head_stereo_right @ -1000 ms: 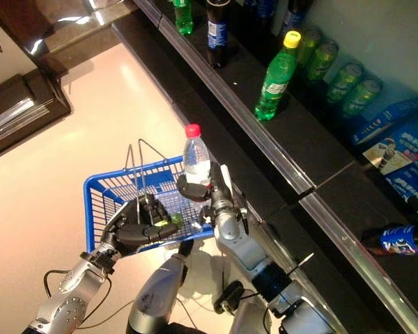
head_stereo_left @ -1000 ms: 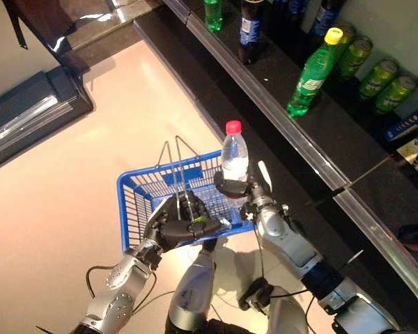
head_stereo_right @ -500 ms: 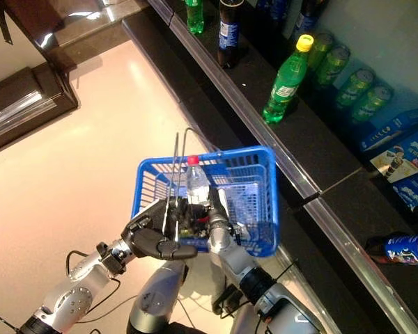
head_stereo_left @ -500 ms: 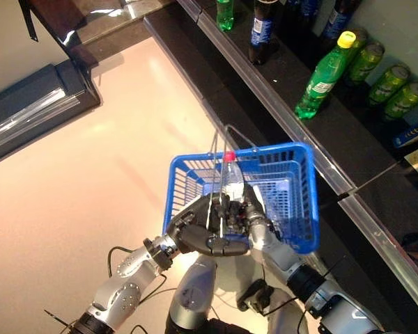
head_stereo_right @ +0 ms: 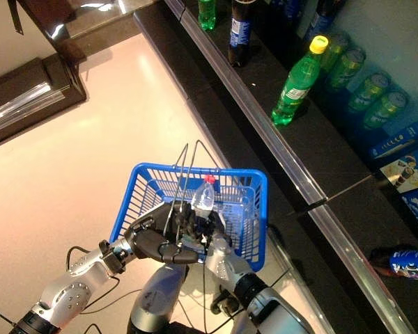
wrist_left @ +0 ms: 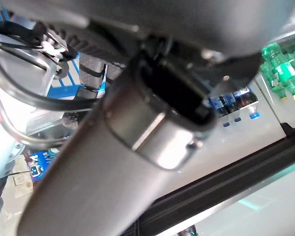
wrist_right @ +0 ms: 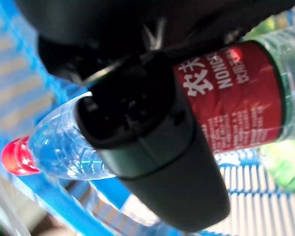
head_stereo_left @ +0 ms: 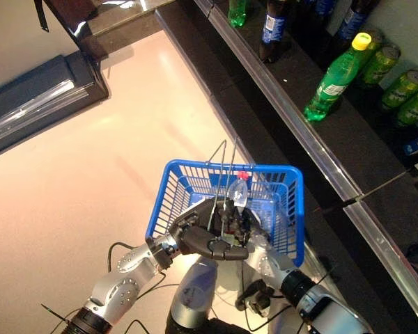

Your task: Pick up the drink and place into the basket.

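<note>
Right hand (wrist_right: 152, 162) fingers curl round the water bottle (wrist_right: 226, 98), which is tilted inside the blue basket (head_stereo_left: 292, 209). Left hand (head_stereo_left: 198, 240) grips the basket's wire handles (head_stereo_left: 219, 167) above the floor (head_stereo_left: 76, 174).

A dark shelf (head_stereo_left: 376, 149) runs along the right side, edged in front by a pale metal strip. On it a green bottle with a yellow cap (head_stereo_left: 336, 75) stands near the front edge. Just behind it, towards the back, lies a row of green cans (head_stereo_left: 404, 87). Further along the shelf stand dark bottles with blue labels (head_stereo_left: 272, 28) and a small green bottle (head_stereo_left: 237, 10). The pale, glossy floor (head_stereo_left: 90, 167) spreads below the shelf.
</note>
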Motion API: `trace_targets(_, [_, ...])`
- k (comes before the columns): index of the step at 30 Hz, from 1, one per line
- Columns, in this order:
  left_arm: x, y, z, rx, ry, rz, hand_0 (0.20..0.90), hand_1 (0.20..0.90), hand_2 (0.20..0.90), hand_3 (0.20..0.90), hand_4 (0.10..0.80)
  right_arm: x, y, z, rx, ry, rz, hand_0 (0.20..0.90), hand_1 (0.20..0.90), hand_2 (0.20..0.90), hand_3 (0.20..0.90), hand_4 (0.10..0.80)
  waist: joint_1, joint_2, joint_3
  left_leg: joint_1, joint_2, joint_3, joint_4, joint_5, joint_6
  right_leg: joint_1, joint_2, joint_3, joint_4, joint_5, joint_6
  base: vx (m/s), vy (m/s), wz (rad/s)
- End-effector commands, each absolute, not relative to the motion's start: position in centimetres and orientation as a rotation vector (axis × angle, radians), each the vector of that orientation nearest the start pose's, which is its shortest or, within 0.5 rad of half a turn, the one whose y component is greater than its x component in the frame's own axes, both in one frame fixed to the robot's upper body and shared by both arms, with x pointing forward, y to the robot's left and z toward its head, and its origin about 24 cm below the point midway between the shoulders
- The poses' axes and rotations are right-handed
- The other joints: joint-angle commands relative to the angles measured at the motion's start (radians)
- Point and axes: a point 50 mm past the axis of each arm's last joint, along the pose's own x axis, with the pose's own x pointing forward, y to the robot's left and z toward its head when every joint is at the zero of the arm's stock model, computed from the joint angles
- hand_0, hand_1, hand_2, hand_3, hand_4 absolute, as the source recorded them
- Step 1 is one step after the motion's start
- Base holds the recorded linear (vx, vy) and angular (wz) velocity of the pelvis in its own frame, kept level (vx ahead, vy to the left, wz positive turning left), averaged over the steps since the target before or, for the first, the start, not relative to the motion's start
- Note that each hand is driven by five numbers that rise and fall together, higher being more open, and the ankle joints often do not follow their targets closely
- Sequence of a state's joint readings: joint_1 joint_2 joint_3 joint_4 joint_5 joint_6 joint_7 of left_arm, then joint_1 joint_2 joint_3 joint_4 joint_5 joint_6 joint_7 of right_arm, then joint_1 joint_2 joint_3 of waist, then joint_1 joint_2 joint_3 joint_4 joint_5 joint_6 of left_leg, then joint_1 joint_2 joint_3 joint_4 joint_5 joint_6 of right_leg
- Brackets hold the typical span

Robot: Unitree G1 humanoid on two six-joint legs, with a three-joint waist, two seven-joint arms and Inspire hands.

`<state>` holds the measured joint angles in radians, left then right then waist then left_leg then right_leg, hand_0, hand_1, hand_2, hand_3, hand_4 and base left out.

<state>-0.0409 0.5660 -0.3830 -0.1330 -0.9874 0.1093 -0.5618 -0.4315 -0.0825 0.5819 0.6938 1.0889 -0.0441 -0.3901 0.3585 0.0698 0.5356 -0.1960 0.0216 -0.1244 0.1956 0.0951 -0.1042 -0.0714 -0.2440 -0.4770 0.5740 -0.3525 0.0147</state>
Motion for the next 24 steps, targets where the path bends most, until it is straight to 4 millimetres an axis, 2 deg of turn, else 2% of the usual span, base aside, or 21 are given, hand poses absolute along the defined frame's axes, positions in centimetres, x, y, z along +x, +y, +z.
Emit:
trace_targets(1, [19.3, 9.6, 19.0, -0.628, -0.601, -1.411, 0.3, 0.3, 0.3, 0.2, 0.1, 29.6, -2.0, 0.7, 0.828, 0.495, 0.102, 0.3, 0.3, 0.3, 0.2, 0.1, 0.005, -0.01, -0.1, -0.036, -0.022, -0.022, 0.18, -0.09, 0.04, 0.067, 0.016, 0.043, -0.218, 0.249, 0.007, 0.002, 0.001, 0.05])
trace_targets(5, [19.3, 9.5, 19.0, -0.635, -0.59, -1.409, 0.3, 0.3, 0.3, 0.2, 0.1, 29.7, -2.2, 0.0, 0.986, 0.584, 0.064, 0.3, 0.3, 0.3, 0.2, 0.1, 0.003, -0.004, -0.098, -0.033, -0.022, -0.021, 0.175, -0.091, 0.041, 0.064, 0.016, 0.045, -0.218, 0.251, 0.008, 0.0, 0.0, 0.0])
trace_targets(9, [19.4, 9.4, 18.9, -0.646, -0.579, -1.409, 0.3, 0.3, 0.3, 0.2, 0.1, 30.1, -3.0, -0.8, 1.025, 0.664, -0.025, 0.3, 0.3, 0.3, 0.2, 0.1, 0.006, 0.003, -0.101, -0.03, -0.027, -0.023, 0.168, -0.093, 0.044, 0.064, 0.014, 0.044, -0.22, 0.254, 0.009, 0.0, 0.0, 0.0])
trace_targets(17, [19.4, 9.4, 18.7, -0.658, -0.571, -1.415, 0.3, 0.3, 0.3, 0.2, 0.1, 30.7, -2.8, -0.8, 1.139, 0.761, -0.067, 0.3, 0.3, 0.3, 0.2, 0.1, 0.018, 0.016, -0.098, -0.033, -0.038, -0.031, 0.175, -0.101, 0.05, 0.056, 0.004, 0.037, -0.203, 0.257, 0.009, 0.006, 0.002, 0.01])
trace_targets(24, [19.4, 9.3, 18.6, -0.68, -0.544, -1.419, 0.3, 0.3, 0.3, 0.2, 0.1, 31.5, -4.0, -0.8, 1.18, 0.801, -0.16, 0.3, 0.3, 0.3, 0.2, 0.1, 0.025, 0.016, -0.094, -0.035, -0.044, -0.031, 0.182, -0.107, 0.055, 0.054, -0.004, 0.031, -0.191, 0.259, 0.012, 0.033, 0.005, 0.03])
